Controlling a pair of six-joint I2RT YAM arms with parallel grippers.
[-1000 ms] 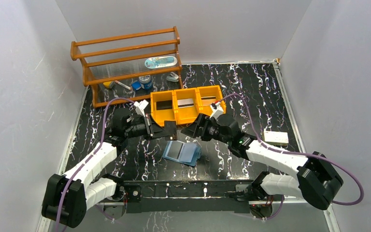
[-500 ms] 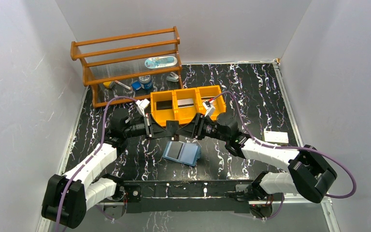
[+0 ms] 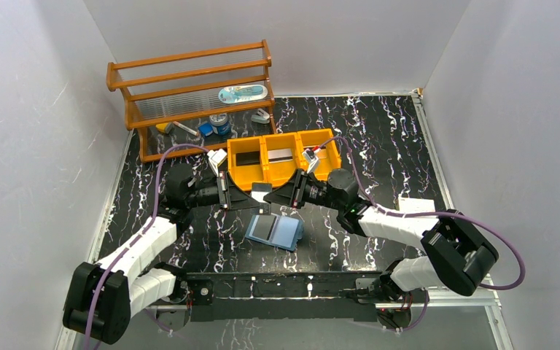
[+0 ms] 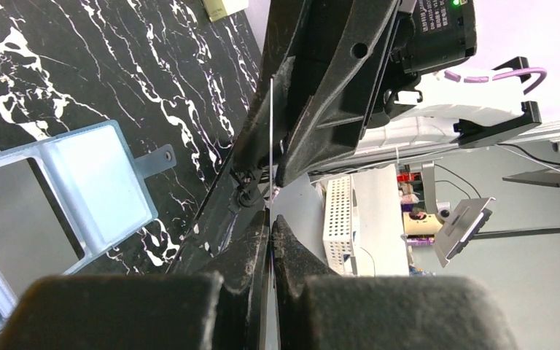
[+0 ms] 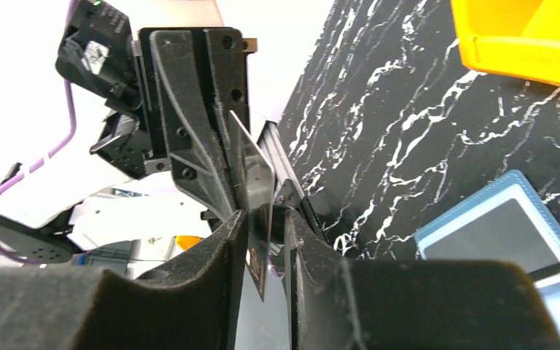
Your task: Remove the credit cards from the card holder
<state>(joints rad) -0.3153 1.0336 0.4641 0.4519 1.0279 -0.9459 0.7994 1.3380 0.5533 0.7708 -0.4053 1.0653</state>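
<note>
The left tool [image 4: 271, 219] is clamped on one end of a thin grey credit card [image 5: 257, 175], held on edge in the air just above the light blue folding card holder [image 3: 284, 233], which lies open on the black marbled bench [image 3: 379, 138]. The right tool [image 5: 262, 219] straddles the card's other end, pads slightly apart and not yet pinching. If the left releases before the right bites, or the two pull out of line, the card could bend, slip and drop.
</note>
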